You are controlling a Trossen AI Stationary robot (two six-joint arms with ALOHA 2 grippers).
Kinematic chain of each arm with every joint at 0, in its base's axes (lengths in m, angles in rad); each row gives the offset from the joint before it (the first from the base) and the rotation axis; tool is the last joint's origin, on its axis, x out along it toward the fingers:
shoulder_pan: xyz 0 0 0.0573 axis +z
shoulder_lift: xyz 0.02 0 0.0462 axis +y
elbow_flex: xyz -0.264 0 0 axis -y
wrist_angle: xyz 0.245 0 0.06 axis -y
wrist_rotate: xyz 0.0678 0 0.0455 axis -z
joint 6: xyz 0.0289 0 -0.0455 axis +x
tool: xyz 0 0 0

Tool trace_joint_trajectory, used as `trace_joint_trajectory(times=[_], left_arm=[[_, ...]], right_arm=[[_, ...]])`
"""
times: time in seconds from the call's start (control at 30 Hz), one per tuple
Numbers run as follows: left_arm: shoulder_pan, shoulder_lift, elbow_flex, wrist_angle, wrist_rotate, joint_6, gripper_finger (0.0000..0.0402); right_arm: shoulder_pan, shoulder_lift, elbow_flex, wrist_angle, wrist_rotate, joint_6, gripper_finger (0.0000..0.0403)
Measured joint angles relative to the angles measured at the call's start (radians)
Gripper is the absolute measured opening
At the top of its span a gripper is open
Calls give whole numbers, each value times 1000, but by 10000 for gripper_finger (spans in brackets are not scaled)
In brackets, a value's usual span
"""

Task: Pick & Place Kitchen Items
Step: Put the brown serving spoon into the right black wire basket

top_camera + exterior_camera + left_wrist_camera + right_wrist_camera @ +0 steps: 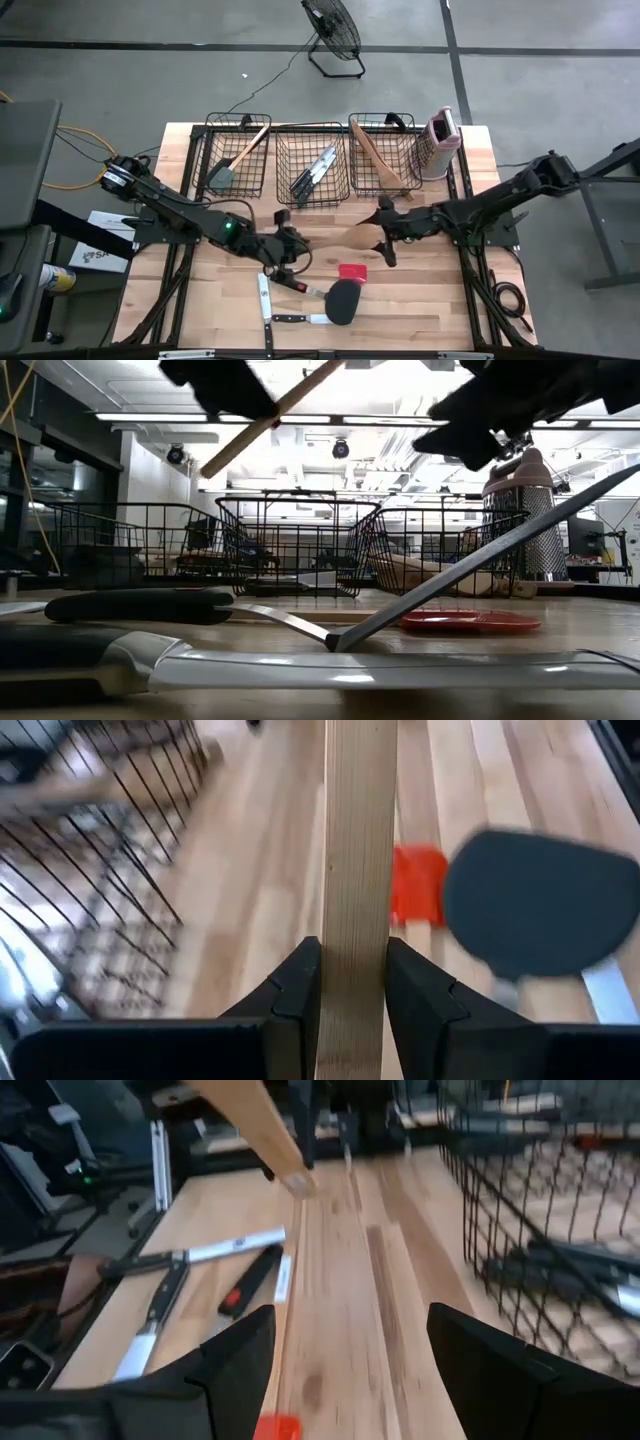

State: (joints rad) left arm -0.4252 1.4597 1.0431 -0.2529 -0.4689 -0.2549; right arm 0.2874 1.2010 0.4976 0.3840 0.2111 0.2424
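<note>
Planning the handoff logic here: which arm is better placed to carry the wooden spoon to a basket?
Left. Its end effector is clamped on the wooden spoon handle, lifted off the table. The right end effector is open and empty, beside the spoon's head.

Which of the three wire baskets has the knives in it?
The middle basket: its knives show black handles and steel blades. The left basket holds a dark-headed spatula, and the right basket, beside the grater, holds wooden utensils.

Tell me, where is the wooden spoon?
In the high view, the wooden spoon sits mid-table, held by the left gripper, just above the red spatula.
</note>
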Motion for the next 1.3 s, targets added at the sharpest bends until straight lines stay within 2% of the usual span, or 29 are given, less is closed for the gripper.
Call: trace_joint_trajectory(times=[0.13,0.3,0.47,0.8,1.17,1.3], left_arm=[[0,0,0,73,-67,56,80],[14,0,0,130,-102,98,80],[55,0,0,151,-81,94,80],[113,0,2,205,43,113,80],[113,0,2,206,53,120,80],[113,0,2,206,53,120,80]], right_arm=[[0,69,0,155,0,-71,254],[0,141,0,365,0,-155,254],[0,199,0,546,0,-222,254],[-14,292,0,821,18,-326,254],[-61,298,39,865,-126,-315,254],[-60,298,65,862,-139,-317,254]])
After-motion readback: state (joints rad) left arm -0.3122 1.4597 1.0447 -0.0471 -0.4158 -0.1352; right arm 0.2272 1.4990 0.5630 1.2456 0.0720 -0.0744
